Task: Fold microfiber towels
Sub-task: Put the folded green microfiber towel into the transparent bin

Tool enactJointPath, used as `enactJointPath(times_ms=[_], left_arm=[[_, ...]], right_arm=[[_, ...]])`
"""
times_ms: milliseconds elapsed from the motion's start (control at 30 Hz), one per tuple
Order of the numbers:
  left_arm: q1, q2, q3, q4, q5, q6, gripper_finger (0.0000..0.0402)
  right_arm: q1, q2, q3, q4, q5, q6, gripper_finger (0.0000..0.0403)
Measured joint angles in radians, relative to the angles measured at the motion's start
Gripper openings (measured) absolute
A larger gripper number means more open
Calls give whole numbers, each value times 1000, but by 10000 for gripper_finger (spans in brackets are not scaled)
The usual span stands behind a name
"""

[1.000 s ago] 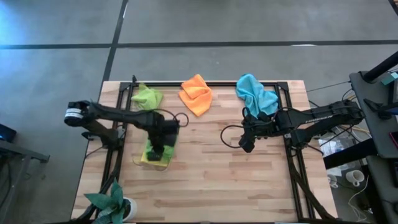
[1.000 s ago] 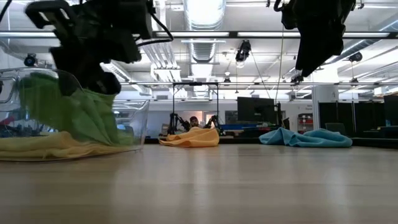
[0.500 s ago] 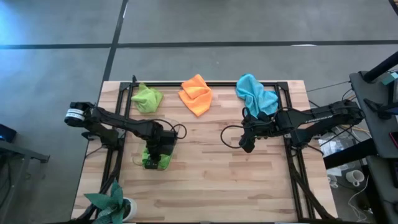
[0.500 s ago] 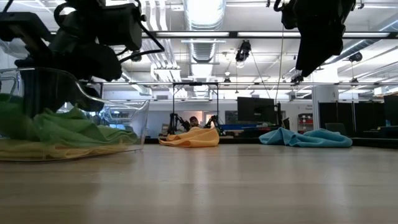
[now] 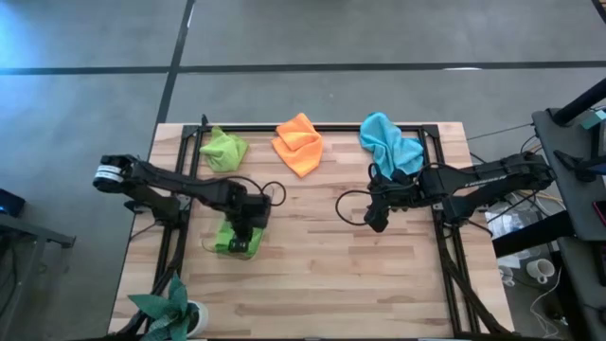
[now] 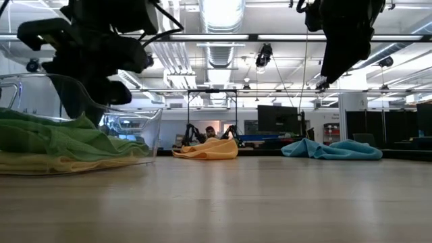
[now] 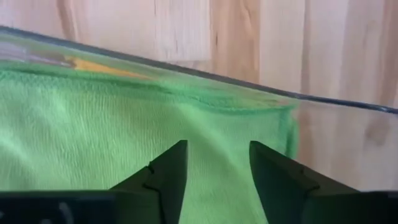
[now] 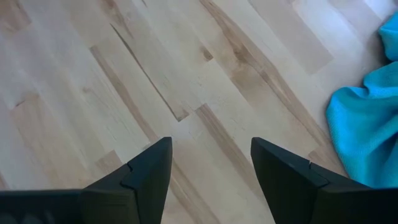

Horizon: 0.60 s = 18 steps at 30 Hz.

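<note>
Five towels (image 5: 299, 142), one plant (image 5: 169, 305).

A pale wooden surface (image 5: 331, 275) of glued planks sits on a grey concrete floor (image 5: 85, 57). A black metal frame (image 5: 445, 256) runs along its edges. A green plant (image 5: 170, 305) with pointed leaves stands at the near left corner. A clear plastic bin (image 6: 145, 131) rests on the left part of the surface. Beyond the far edge, dark monitors (image 6: 278, 119) stand under ceiling lights (image 6: 219, 10)
</note>
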Motion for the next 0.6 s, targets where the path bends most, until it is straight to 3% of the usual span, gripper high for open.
enactJointPath(times_ms=[167, 333, 467, 600], left_arm=[[-16, -14, -70, 98, -9, 23, 110], [-81, -16, -193, 358, 15, 31, 86], [-99, -12, -285, 532, 14, 17, 90], [-95, -15, -315, 551, -10, 22, 117]], right_arm=[[0, 0, 0, -1, 0, 0, 217], [0, 0, 0, -3, 0, 0, 217], [0, 0, 0, -3, 0, 0, 217], [0, 0, 0, 0, 0, 1, 217]])
